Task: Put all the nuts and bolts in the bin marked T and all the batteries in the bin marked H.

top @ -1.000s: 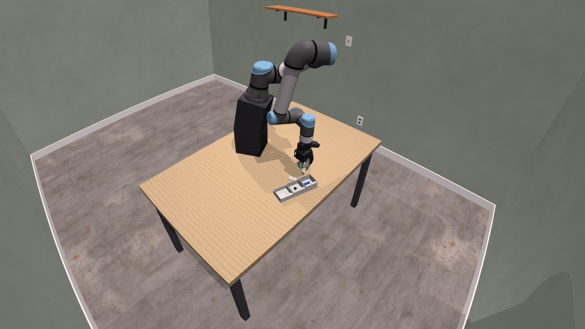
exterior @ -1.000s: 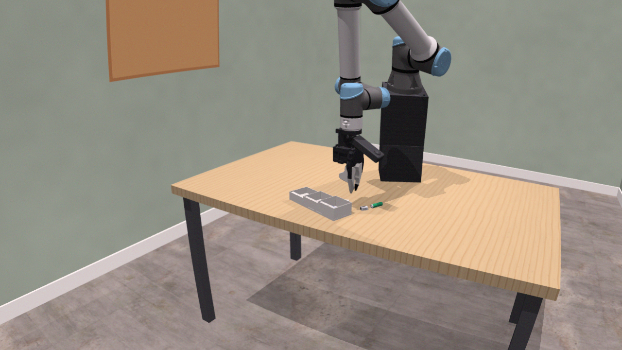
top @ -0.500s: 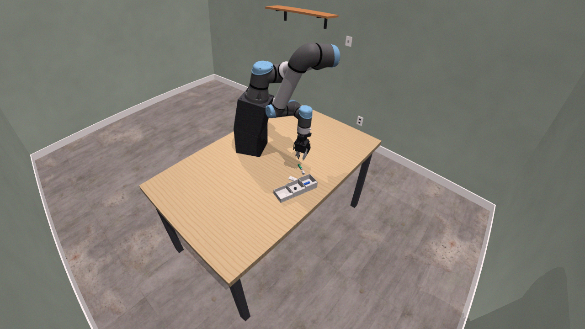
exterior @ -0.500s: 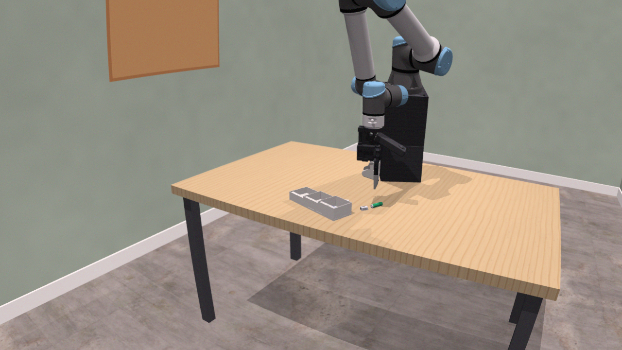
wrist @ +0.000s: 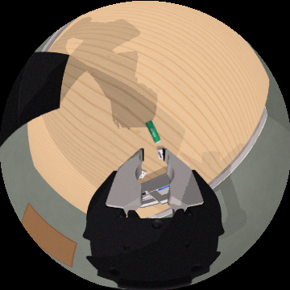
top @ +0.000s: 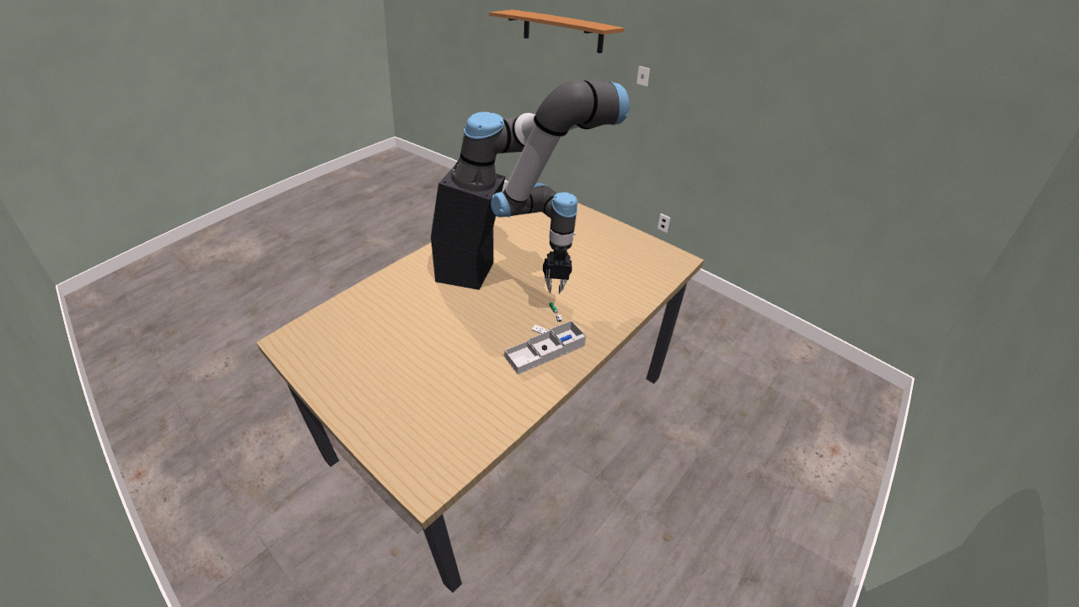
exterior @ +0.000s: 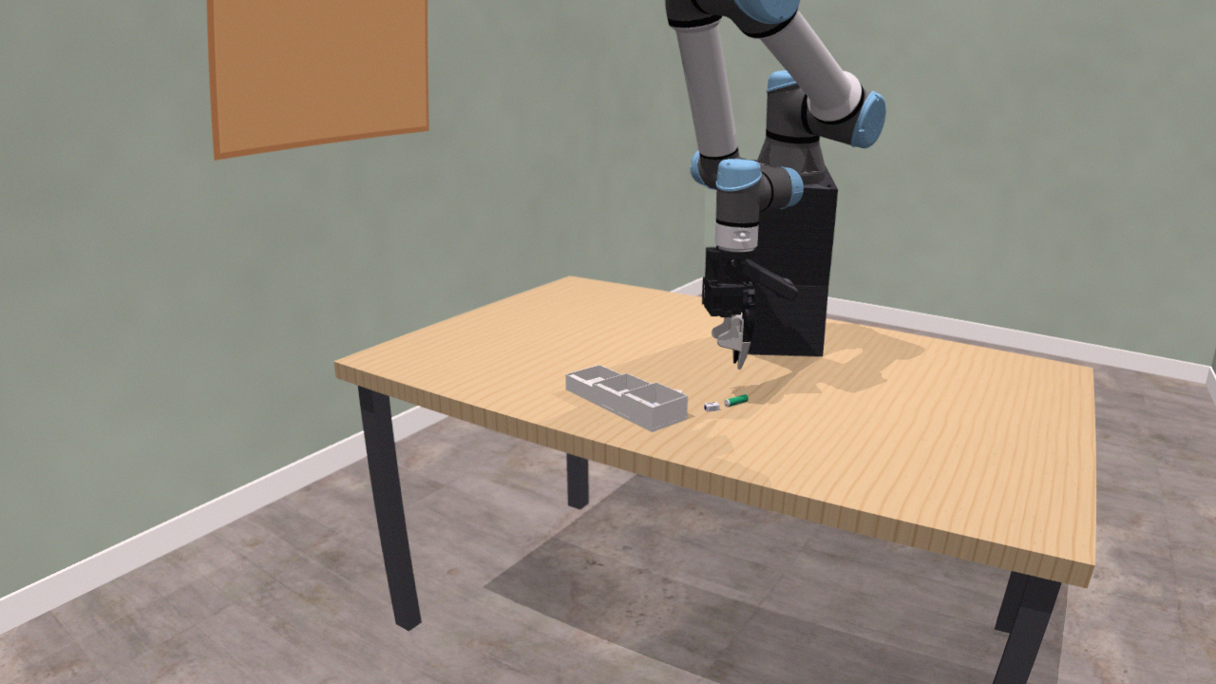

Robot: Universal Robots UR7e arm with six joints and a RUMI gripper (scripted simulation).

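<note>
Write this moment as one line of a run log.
pincer: empty, slightly open, above table | green battery: loose on table | blue battery: in end bin | next, likely: green battery
</note>
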